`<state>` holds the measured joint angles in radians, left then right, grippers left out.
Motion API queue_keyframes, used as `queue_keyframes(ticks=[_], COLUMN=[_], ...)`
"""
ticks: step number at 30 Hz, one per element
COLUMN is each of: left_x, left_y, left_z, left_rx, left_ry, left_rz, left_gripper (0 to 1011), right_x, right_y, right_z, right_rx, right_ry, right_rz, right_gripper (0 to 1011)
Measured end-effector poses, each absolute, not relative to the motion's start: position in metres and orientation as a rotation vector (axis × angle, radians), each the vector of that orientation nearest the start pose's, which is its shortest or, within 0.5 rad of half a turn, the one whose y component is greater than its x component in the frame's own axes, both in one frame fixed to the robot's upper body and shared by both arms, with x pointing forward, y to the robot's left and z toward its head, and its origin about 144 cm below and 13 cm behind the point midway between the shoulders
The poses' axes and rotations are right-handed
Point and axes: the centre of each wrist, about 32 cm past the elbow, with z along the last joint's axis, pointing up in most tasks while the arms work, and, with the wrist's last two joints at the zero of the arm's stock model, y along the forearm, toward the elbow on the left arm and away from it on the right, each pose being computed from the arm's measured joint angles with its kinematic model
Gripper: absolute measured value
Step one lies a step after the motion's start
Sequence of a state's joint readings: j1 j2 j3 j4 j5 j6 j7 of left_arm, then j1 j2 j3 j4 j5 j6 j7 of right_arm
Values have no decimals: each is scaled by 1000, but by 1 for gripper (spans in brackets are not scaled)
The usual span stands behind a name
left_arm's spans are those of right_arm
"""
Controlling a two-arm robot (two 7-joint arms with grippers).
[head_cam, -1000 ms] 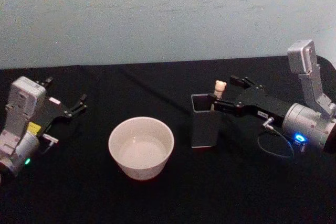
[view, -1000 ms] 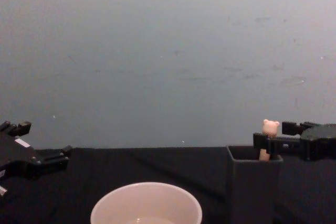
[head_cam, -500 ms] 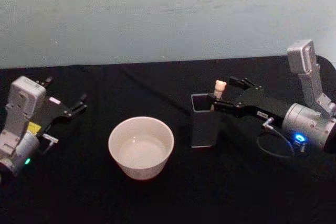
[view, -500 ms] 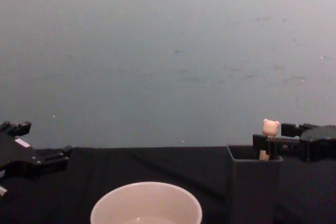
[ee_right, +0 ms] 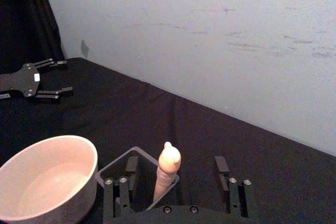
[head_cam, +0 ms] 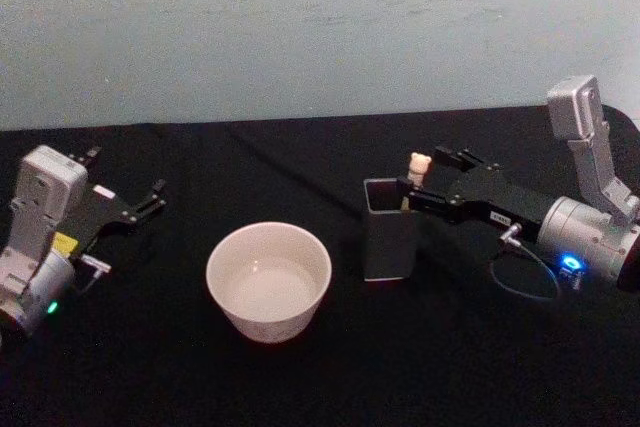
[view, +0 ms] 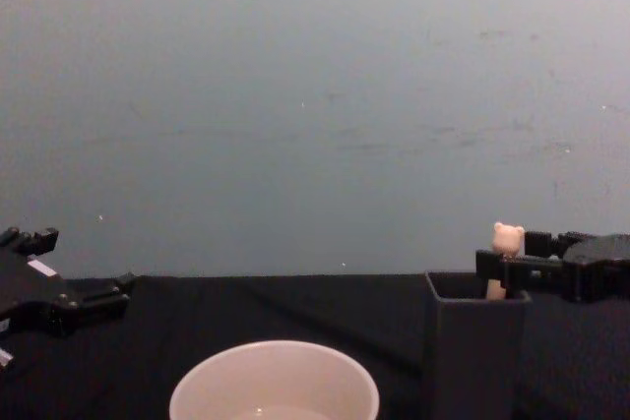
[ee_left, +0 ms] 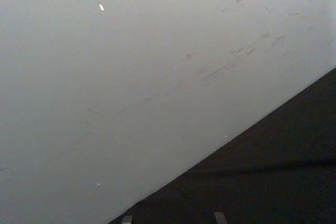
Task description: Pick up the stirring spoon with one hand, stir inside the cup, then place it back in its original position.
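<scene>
- The right gripper (head_cam: 424, 180), at centre-right of the head view, reaches in from the right edge, level with the mouth of the dark grey holder (head_cam: 390, 247).
- Its fingers are spread, one on each side of the stirring spoon (head_cam: 419, 164), and the right wrist view shows a gap on both sides of the handle. Nothing is pinched yet.
- The spoon stands in the holder at its upper right corner. Only the cream handle and bear head rise above the rim, and the metal bowl is hidden inside.
- The cup (head_cam: 268, 325) sits lower centre, just left of the holder and apart from it.
- The left gripper (head_cam: 125, 172) hovers at the left edge above the black table (head_cam: 330, 387), spread and idle.
- Judged risk: the handle looks nearer one finger than the other, so closing may shove it sideways against the holder wall before both pads meet it.
- The holder is tall and narrow. A sideways push or a slanted lift could drag or tip it, perhaps toward the cup.
- A pinch landing high on the rounded bear head may slip, and the spoon would then drop back or swing once clear of the rim.
</scene>
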<state>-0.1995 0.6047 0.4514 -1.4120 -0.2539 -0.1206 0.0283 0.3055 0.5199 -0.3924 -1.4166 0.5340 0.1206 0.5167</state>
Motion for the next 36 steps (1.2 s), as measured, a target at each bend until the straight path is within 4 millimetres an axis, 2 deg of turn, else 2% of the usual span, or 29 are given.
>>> queue_keyframes(ticks=[5,9,11,12,14,16,19,20,22,26,36], left_x=[489,489,489,489,489,489,489,489,489,489,489], left_y=[310,310,310,310,310,310,310,310,310,310,310], left_z=[1140,1140,1140,1140,1140,1140,1140,1140,1140,1140,1140], left_rx=[304,304,304,304,304,304,305,305,304,304,304], left_ry=[-285,-285,-285,-285,-285,-285,-285,-285,-285,-285,-285], left_rz=[1248,1248,1248,1248,1248,1248,1248,1248,1248,1248,1248], left_gripper=[1001,1001,1001,1001,1001,1001,1001,1001,1001,1001,1001], right_x=[525,525,525,525,525,525,525,525,525,525,525], right_y=[-293,-293,-293,-293,-293,-293,-293,-293,-293,-293,-293], right_z=[1183,1183,1183,1183,1183,1183,1183,1183,1183,1183,1183], right_rx=[-137,-137,-137,-137,-137,-137,-137,-137,-136,-136,-136], right_ry=[91,91,91,90,90,90,90,90,90,90,91], right_rz=[-800,-800,-800,-800,-800,-800,-800,-800,-800,-800,-800], right_gripper=[810,657,620,562,536,435,372,311,254,221,221])
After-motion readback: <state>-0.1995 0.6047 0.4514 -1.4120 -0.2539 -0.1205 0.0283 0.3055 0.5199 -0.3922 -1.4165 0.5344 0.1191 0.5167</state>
